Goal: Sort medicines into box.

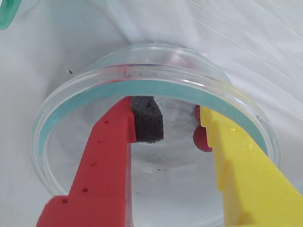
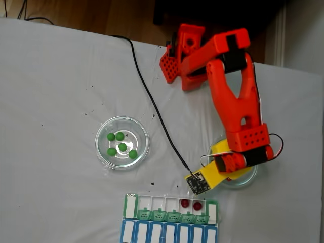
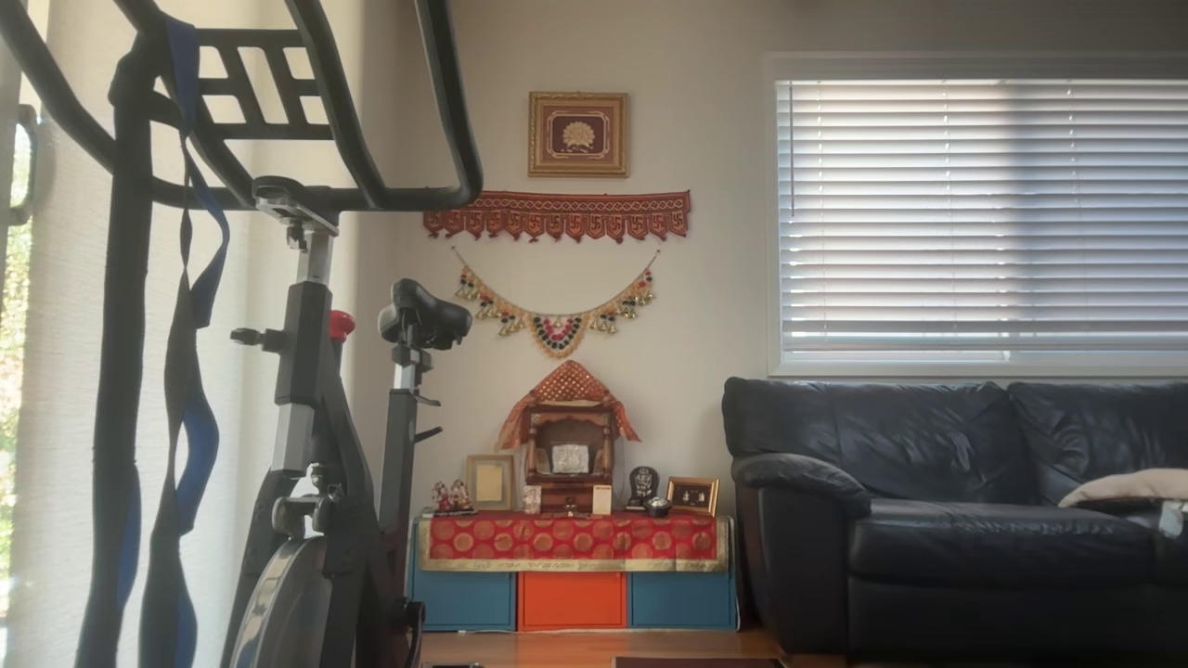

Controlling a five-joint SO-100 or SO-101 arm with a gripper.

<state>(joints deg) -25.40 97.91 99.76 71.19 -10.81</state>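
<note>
In the wrist view my gripper (image 1: 175, 116) reaches down into a clear round glass dish (image 1: 71, 101). It is open, with the red finger and its black foam pad (image 1: 147, 120) on the left and the yellow finger (image 1: 236, 161) on the right. Two dark red balls (image 1: 201, 138) lie against the yellow finger's inner side, partly hidden by it. In the fixed view the orange arm (image 2: 238, 101) covers that dish (image 2: 248, 178). The pill organizer (image 2: 169, 217) lies at the bottom edge with two red balls (image 2: 185, 203) in open compartments. Several green balls (image 2: 121, 147) sit in a second dish (image 2: 104, 152).
A black cable (image 2: 152, 106) runs across the white cloth from the table's back edge to the wrist camera board (image 2: 197, 182). The arm's base (image 2: 177, 55) stands at the table's far side. The other view looks into a room with an exercise bike (image 3: 316, 417) and a couch (image 3: 956, 510).
</note>
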